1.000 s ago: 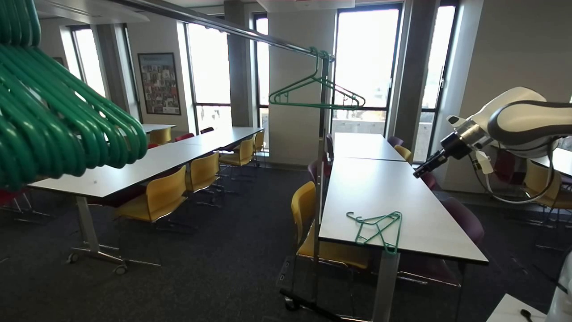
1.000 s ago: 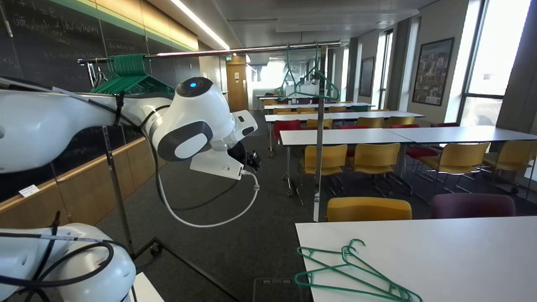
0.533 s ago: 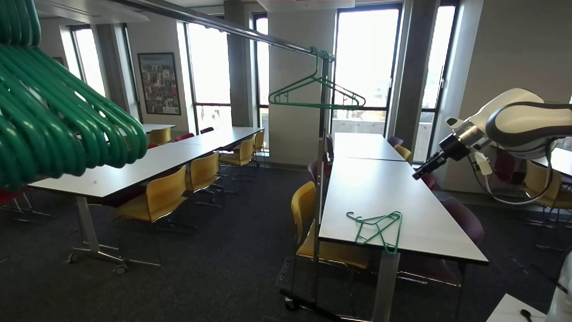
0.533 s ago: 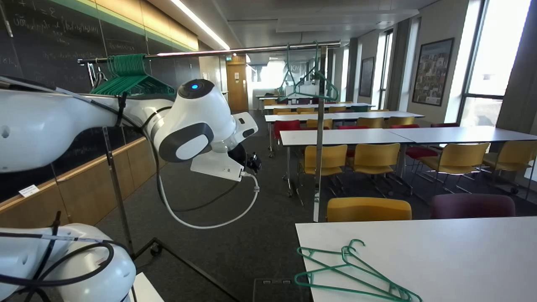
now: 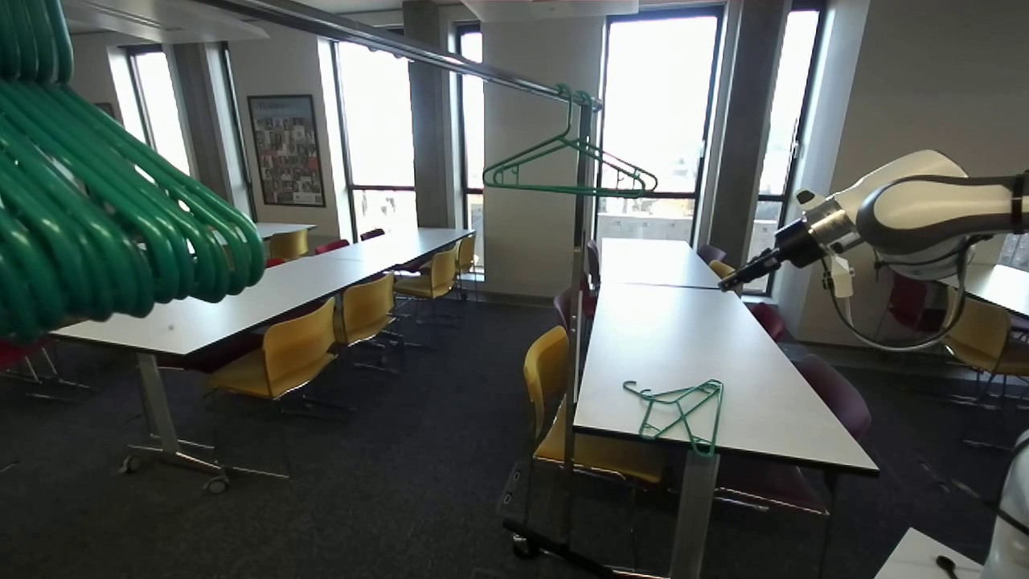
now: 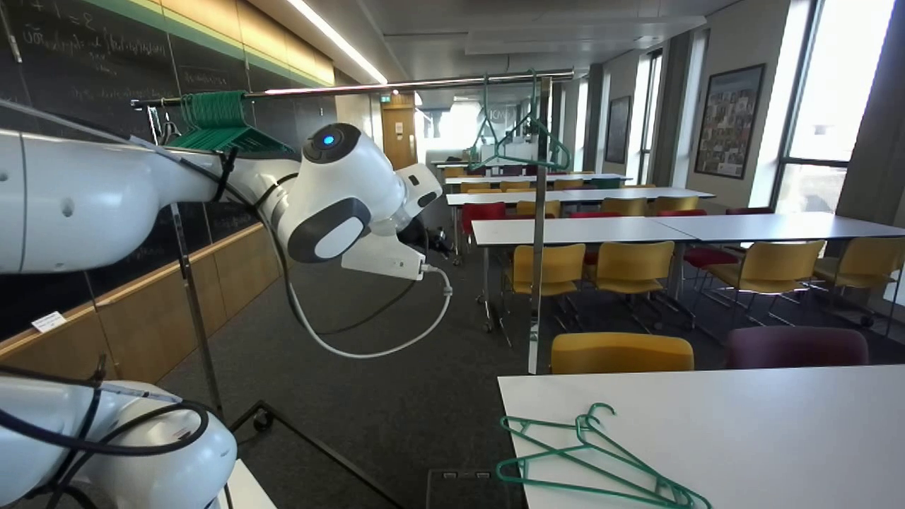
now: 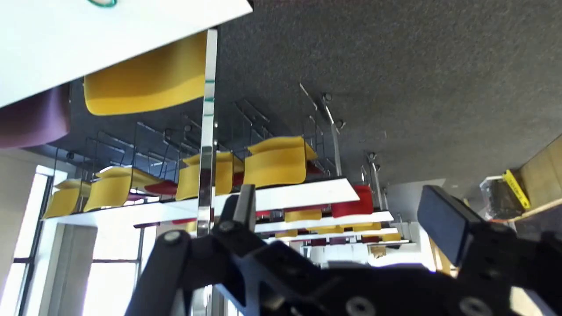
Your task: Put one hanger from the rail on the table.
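Two green hangers [image 5: 565, 142] hang near the end of the grey metal rail [image 5: 450, 61]. In an exterior view the hangers [image 6: 523, 162] and rail [image 6: 424, 83] also show. Two more green hangers [image 5: 683, 412] lie crossed on the white table [image 5: 675, 338] near its front edge; these hangers [image 6: 587, 445] and the table [image 6: 763, 431] show in an exterior view too. My gripper [image 5: 730, 283] is open and empty, below the height of the hanging hangers and apart from them. In the wrist view the gripper [image 7: 340, 206] has nothing between its fingers. The table's corner [image 7: 109, 39] shows at upper left.
A dense bunch of green hangers [image 5: 137, 225] hangs at the rail's far end; the bunch [image 6: 219, 131] sits behind my arm in an exterior view. The rail's upright post [image 6: 539, 268] stands beside the table. Yellow chairs [image 5: 547, 378] and other white tables [image 6: 587, 230] stand around.
My arm and gripper have moved slightly up and forward, left in one exterior picture and right in the other, mostly within the last half second. The hangers have not moved.
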